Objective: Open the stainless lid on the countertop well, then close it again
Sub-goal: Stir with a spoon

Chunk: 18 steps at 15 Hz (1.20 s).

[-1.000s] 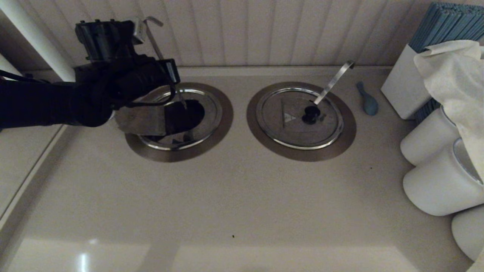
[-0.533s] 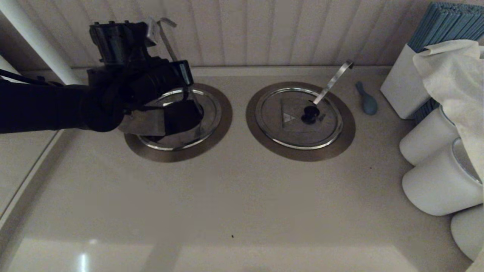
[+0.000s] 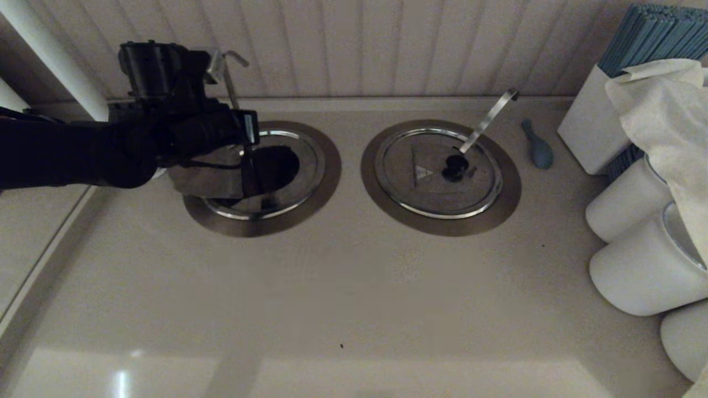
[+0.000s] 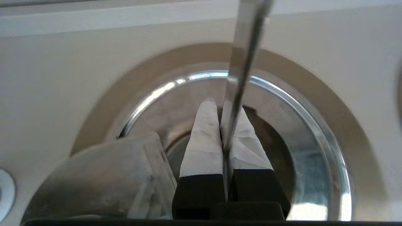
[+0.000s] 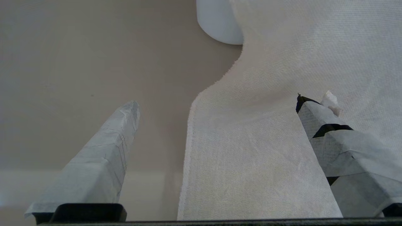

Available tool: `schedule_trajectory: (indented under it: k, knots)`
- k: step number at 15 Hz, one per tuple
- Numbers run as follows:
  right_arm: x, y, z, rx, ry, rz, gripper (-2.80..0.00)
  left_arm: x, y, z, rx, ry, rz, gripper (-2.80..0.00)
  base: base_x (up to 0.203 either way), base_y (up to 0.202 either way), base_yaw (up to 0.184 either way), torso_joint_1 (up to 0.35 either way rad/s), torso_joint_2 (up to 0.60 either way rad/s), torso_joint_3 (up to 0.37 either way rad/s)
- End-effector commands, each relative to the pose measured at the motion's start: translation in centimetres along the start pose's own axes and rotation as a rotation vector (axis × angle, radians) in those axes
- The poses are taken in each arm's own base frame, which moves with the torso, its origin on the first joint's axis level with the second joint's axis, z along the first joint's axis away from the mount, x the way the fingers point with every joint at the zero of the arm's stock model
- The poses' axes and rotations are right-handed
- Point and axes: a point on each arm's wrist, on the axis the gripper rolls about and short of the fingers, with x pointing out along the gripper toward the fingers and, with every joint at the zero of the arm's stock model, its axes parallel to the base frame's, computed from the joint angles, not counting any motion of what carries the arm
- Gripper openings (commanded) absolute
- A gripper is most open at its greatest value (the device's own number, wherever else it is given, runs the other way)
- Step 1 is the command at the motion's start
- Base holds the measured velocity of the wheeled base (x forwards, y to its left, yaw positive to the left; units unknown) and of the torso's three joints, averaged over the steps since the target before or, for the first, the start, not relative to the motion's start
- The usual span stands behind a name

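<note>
Left claw (image 4: 223, 125) is pinched tight on the thin rod (image 4: 240, 72); the lid's (image 3: 207, 178) flap tilts up just beside it, well (image 3: 310, 204) underneath.

The left gripper (image 3: 246, 157) and the raised flap (image 3: 207, 179) hung over the well (image 3: 279, 163), covering its left half; the dark right half lay open. The rod (image 3: 229, 83) rose behind the well. Right of the well sat the twin lid (image 3: 428, 174) with its strip handle (image 3: 489, 119); white tubs (image 3: 636, 265) crowded far right.
</note>
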Motion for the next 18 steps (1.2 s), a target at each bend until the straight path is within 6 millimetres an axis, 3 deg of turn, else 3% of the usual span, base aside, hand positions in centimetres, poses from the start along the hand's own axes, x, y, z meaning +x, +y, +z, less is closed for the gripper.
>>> schedule_trajectory:
  k: [1,4,8,11,18]
  knots:
    - [0.0,0.0,0.0,0.0,0.0,-0.001,0.0,1.4,0.0,-0.8,0.001,0.009,0.045,-2.8,0.0,0.0,0.0,0.0,0.0,0.0]
    - [0.0,0.0,0.0,0.0,0.0,-0.001,0.0,3.5,-1.4,-0.8,-0.044,-0.102,0.102,-2.8,0.0,0.0,0.0,0.0,0.0,0.0]
    - [0.0,0.0,0.0,0.0,0.0,0.001,0.0,2.3,-3.2,-0.5,-0.115,-0.033,0.03,-2.8,0.0,0.0,0.0,0.0,0.0,0.0]
    - [0.0,0.0,0.0,0.0,0.0,-0.001,0.0,1.1,-2.9,-0.2,-0.149,0.039,-0.039,-2.8,0.0,0.0,0.0,0.0,0.0,0.0]
    - [0.0,0.0,0.0,0.0,0.0,0.001,0.0,1.4,-0.1,-1.2,-0.01,0.098,0.036,-2.8,0.0,0.0,0.0,0.0,0.0,0.0]
